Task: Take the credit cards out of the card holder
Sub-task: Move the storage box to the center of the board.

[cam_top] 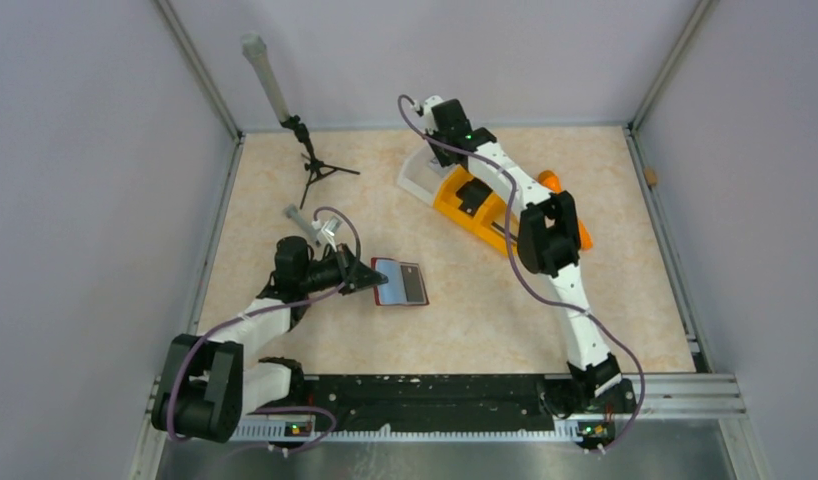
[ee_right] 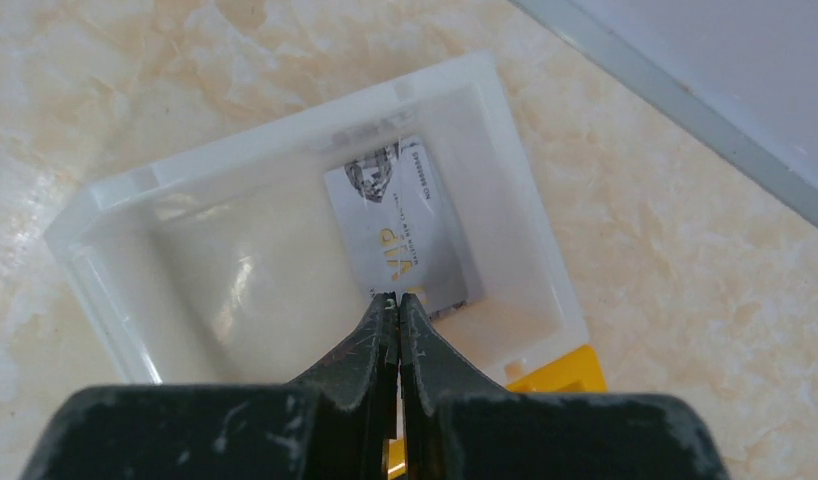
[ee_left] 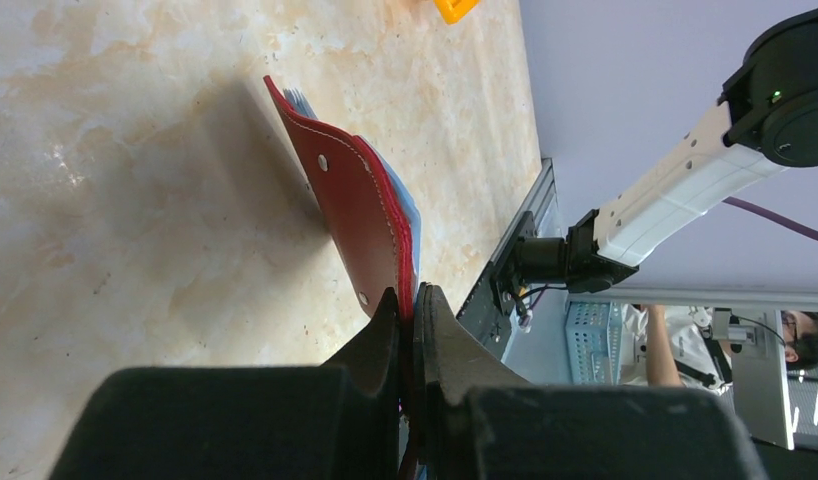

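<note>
**Left claw on the holder, right one over the white tray**

Marbled beige table (cam_top: 465,320). The right arm stretches long toward 11 o'clock from its base. Its claw (ee_right: 393,300) is pinched shut on a thin card, above the white tray (ee_right: 285,125) up at 12 o'clock next to the orange tray (cam_top: 455,208). The left arm is folded low, its claw (ee_left: 407,300) pointing to 3 o'clock and clamped on the edge of the card holder (ee_left: 350,200). The holder sits left of centre, dark red outside, flap tilted up, pale bluish inside showing. One grey-silver card (ee_right: 405,235) lies flat in the white tray.

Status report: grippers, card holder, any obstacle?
Left gripper shut on card holder, tilted. Right gripper shut over white tray, one credit card inside. No obstacle seen.
</note>
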Robot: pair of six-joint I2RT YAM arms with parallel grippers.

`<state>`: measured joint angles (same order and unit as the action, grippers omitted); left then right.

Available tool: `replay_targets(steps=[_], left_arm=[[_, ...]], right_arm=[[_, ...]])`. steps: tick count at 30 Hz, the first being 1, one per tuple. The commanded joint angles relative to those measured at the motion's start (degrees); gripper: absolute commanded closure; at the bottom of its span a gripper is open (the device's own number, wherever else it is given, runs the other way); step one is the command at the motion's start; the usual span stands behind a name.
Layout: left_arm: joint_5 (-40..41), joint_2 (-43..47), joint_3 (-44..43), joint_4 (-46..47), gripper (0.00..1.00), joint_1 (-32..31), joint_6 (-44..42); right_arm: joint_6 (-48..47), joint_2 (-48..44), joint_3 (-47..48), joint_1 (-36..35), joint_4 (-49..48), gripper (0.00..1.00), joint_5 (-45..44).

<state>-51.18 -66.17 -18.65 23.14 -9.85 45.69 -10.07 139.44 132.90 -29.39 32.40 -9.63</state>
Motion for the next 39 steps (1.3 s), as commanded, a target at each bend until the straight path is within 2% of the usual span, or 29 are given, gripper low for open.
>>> replay_targets(steps=[1, 7, 10, 15, 21, 26, 32, 39], left_arm=[[-1.5, -0.4, -2.0, 3.7, 1.00, 0.2, -0.7], [-1.6, 0.0, -1.6, 3.9, 1.00, 0.2, -0.5], [-1.7, 0.1, -1.5, 4.1, 1.00, 0.2, -0.5], [-2.0, 0.4, -1.2, 4.3, 1.00, 0.2, -0.3], [-2.3, 0.7, -0.7, 5.1, 1.00, 0.2, 0.2], [-2.6, 0.6, -0.4, 5.7, 1.00, 0.1, 0.6], [-3.3, 1.0, -0.5, 6.3, 1.00, 0.0, 1.4], [-3.1, 1.4, 0.0, 7.4, 1.00, -0.4, 1.8]], right_arm=[[-1.6, 2.7, 1.1, 0.1, 1.5, 1.00, -2.3], [1.2, -0.1, -2.9, 0.2, 9.7, 1.00, -8.3], [4.0, -6.1, -12.0, 0.2, 9.3, 1.00, -8.7], [6.2, -19.9, -31.1, 0.2, 1.4, 1.00, -7.1], [9.5, -30.3, -43.0, 0.1, 3.6, 1.00, -5.8], [13.8, -37.3, -54.4, 0.1, 4.6, 1.00, -8.8], [21.6, -42.4, -59.6, 0.1, 7.5, 1.00, -10.4], [33.1, -54.2, -65.5, 0.3, -3.7, 1.00, -7.5]])
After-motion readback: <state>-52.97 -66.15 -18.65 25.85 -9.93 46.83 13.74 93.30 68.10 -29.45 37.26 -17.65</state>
